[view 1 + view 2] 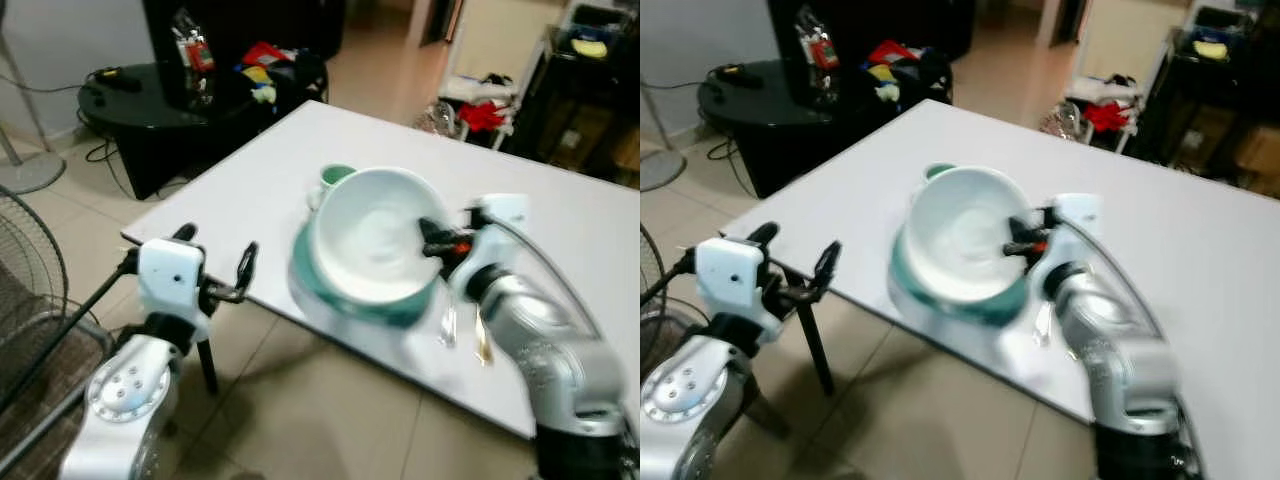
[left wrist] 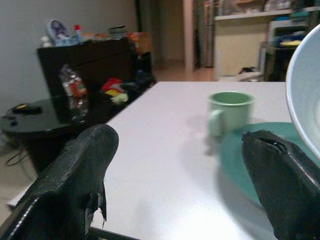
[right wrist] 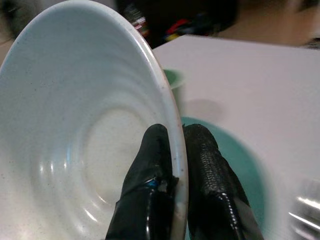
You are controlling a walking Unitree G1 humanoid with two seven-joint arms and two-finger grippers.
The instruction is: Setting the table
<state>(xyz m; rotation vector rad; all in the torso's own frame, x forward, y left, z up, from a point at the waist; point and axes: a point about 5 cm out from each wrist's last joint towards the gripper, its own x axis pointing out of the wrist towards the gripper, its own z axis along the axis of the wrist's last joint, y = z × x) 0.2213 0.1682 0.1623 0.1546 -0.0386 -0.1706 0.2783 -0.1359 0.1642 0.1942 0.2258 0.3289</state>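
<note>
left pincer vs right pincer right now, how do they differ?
The left pincer is open and holds nothing; the right pincer is shut on the rim of the white bowl. The left one hangs off the table's near edge; the right one is above the green plate. Both have two black fingers.

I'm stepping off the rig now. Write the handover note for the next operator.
Right gripper: shut on the rim of the white bowl, held above the teal plate on the white table.
Left gripper: open, off the table's near corner, holding nothing.
Green mug: stands just behind the plate.
Cutlery: lies beside the plate, blurred.
Done: plate, mug, cutlery placed.
Left: lower the bowl onto the plate and release.
</note>
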